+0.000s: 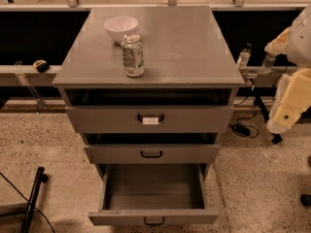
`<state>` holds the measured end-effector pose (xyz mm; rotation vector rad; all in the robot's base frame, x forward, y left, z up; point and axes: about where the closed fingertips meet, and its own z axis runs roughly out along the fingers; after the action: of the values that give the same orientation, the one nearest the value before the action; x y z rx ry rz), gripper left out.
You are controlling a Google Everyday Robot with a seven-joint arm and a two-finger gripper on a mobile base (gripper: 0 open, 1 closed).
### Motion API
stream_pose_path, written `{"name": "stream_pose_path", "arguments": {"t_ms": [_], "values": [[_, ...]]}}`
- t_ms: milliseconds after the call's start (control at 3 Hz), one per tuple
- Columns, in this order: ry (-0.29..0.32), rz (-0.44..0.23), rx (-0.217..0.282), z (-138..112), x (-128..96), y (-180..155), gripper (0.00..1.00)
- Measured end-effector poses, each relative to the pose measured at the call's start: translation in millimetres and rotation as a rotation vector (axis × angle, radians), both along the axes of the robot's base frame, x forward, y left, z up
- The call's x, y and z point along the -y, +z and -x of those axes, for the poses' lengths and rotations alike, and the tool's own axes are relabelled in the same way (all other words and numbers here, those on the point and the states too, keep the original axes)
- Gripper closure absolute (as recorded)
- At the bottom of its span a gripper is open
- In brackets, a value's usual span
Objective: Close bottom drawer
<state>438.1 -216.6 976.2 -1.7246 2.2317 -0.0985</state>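
The bottom drawer (153, 216) of the grey cabinet (155, 57) is pulled far out towards me. Its inside is empty, and its small black bar handle (154, 221) sits at the lower edge of the view. The middle drawer (151, 154) and the top drawer with a white label (150, 119) each stand slightly out. Cream-coloured segments of my arm (290, 101) hang at the right edge, to the right of the cabinet and well apart from it. My gripper itself is in view at that edge.
A white bowl (121, 27) and a drink can (132, 55) stand on the cabinet top. Two bottles (244, 57) sit on a ledge at the right. Cables (243, 129) lie on the floor at the right. A black pole (31, 198) lies at the lower left.
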Motion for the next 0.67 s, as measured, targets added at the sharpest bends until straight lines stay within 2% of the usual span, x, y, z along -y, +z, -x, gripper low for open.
{"name": "stream_pose_path", "arguments": {"t_ms": [333, 667], "values": [[0.0, 0.0, 0.0, 0, 0, 0, 0.0], [0.027, -0.06, -0.016, -1, -6, -33, 0.0]]}}
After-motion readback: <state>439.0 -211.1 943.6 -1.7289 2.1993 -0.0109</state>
